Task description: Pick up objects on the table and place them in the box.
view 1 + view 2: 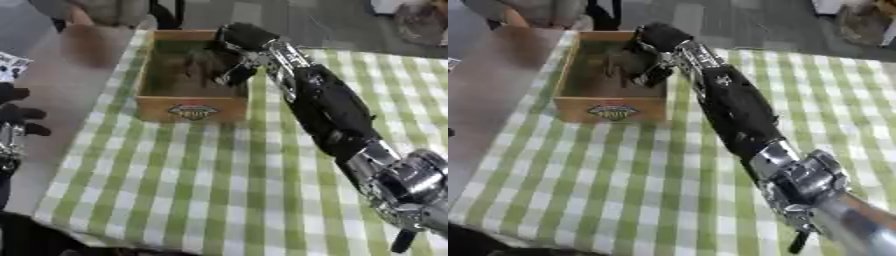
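A wooden box (191, 109) with a label on its front wall stands at the far left of the green checked cloth. My right arm stretches from the lower right up to it. My right hand (661, 36) hangs over the box's far right corner and reaches down inside. A dark, blurred lump (194, 67) hangs in the hand's grip, inside the box. My left hand (17, 114) is raised at the left edge, off the cloth, with its dark fingers spread and holding nothing.
The checked cloth (192, 180) covers the table in front of the box. Bare brown tabletop (66, 85) lies left of the cloth. A printed paper (9, 65) sits at the far left edge. Blurred things stand beyond the table's far edge.
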